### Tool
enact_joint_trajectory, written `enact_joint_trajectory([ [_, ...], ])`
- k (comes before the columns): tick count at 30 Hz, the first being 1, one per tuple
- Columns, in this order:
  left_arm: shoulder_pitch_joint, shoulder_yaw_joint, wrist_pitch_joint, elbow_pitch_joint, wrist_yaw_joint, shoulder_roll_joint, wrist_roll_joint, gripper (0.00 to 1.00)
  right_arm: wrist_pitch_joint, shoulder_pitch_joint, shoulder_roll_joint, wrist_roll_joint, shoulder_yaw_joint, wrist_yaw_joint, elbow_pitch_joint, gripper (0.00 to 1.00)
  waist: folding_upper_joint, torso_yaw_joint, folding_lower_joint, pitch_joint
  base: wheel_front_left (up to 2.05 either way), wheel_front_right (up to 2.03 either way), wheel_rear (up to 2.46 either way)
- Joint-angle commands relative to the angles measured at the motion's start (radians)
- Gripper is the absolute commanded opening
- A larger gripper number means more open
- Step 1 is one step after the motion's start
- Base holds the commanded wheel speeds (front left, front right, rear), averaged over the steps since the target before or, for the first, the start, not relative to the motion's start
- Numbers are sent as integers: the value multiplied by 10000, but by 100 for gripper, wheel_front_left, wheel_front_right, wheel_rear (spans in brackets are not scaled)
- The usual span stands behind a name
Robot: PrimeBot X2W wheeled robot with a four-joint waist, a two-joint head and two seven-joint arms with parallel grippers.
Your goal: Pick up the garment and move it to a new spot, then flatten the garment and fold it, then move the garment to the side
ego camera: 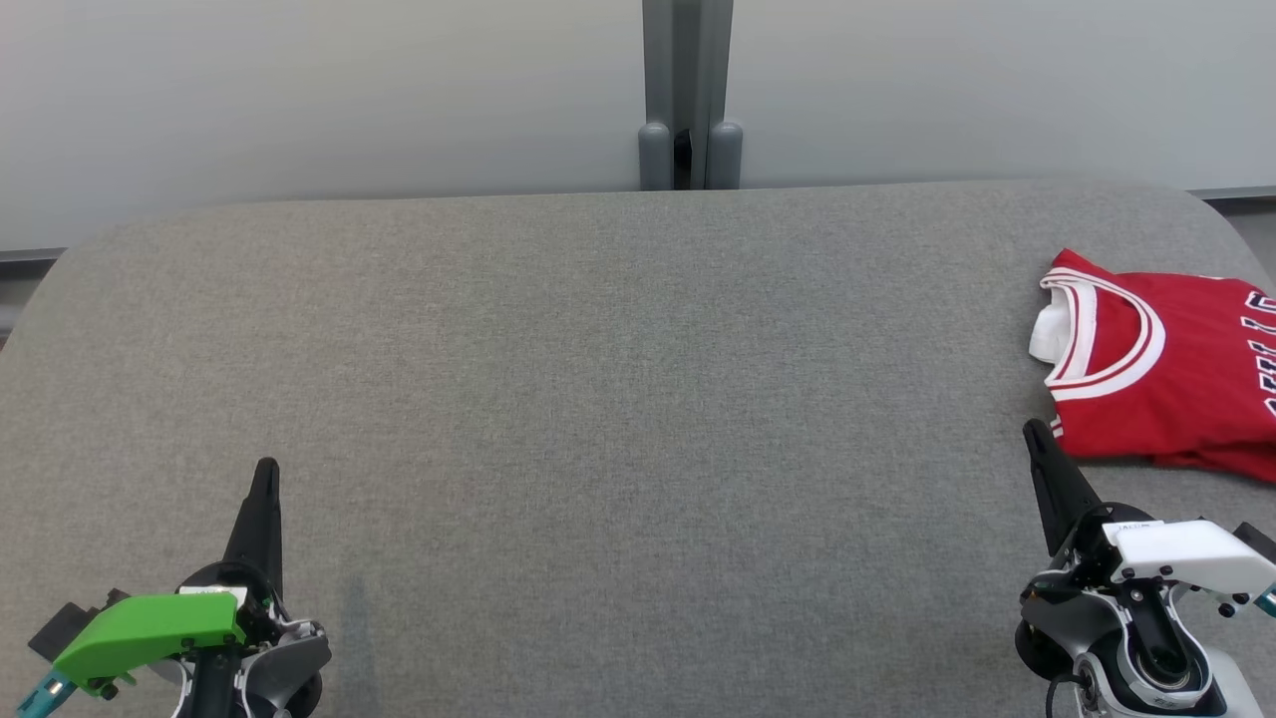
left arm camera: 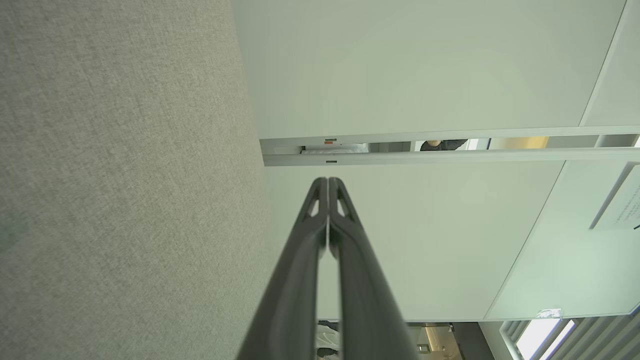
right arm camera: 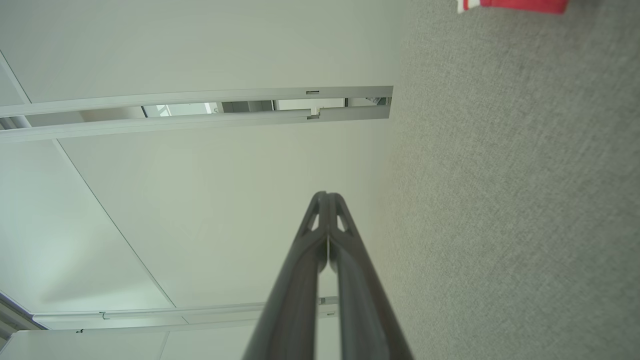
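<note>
Folded red jersey (ego camera: 1186, 389) with white-trimmed collar lying at right edge of grey fabric worktop (ego camera: 598, 399), left tool (ego camera: 265, 474) clenched, empty, right tool (ego camera: 1037, 434) clenched, empty, near the jersey

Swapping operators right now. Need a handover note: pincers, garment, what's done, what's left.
Left pincer: shut, holding nothing, low over the near left of the table.
Right pincer: shut, holding nothing, at the near right, just short of the garment.
Garment: red jersey lying flat at the table's far right side, collar toward the middle. Its right part runs out of the head view.
Done: it looks folded and set to the side.
Left: probably nothing. Check the hidden part of the fold before calling it finished.
</note>
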Motion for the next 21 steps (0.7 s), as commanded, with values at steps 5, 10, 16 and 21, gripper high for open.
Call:
enact_joint_trajectory([
  [5, -114, 30, 41, -25, -65, 73, -11, 0, 35, 81, -45, 65, -14, 4, -57, 0, 0, 0, -1, 0, 0, 0, 0],
  [10, -113, 30, 40, -23, -65, 72, -11, 0, 34, 81, -45, 65, -13, 4, -57, 0, 0, 0, -1, 0, 0, 0, 0],
  [16, -113, 30, 40, -24, -65, 72, -12, 0, 34, 81, -45, 65, -13, 4, -57, 0, 0, 0, -1, 0, 0, 0, 0],
  [21, -113, 30, 39, -24, -65, 72, -12, 0, 34, 81, -45, 65, -13, 4, -57, 0, 0, 0, -1, 0, 0, 0, 0],
])
